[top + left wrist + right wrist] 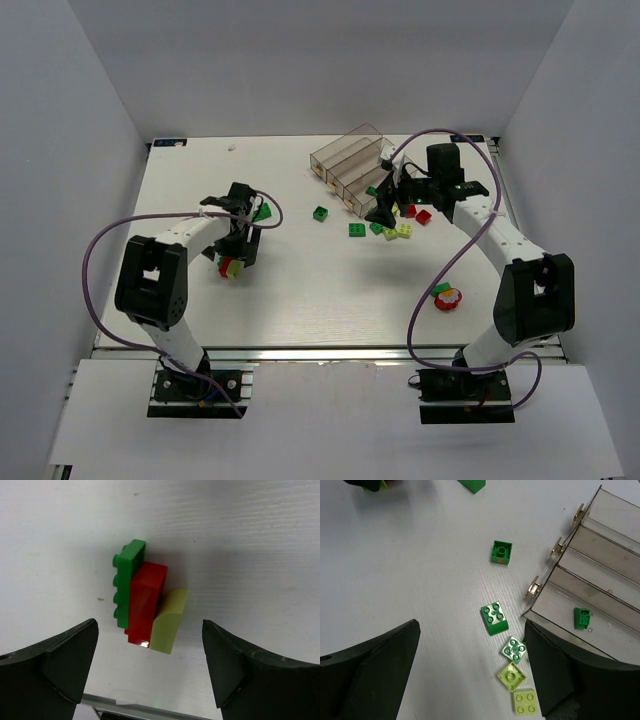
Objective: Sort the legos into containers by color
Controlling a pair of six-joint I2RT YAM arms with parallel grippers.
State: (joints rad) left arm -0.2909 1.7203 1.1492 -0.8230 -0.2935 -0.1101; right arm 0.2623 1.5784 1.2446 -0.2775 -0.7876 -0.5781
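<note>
A stuck-together clump of legos lies on the table: a dark green brick [129, 582], a red brick [146, 602] and a lime brick [169, 620]. My left gripper [150, 665] is open just short of the clump [230, 265], touching nothing. My right gripper [470, 665] is open above loose legos: dark green bricks [494, 618] [501, 552] [513, 650] and lime bricks [511, 676] [525, 702]. The clear containers [600, 555] stand behind it, with one green brick [582, 618] in the nearest compartment. In the top view the containers [350, 165] sit at the back, beside the right gripper [382, 212].
Red bricks [416, 213] lie right of the right gripper. A red, green and yellow clump [447, 297] rests near the right arm's elbow. A green brick [262, 211] lies beside the left wrist, another [320, 212] mid-table. White walls close in the table.
</note>
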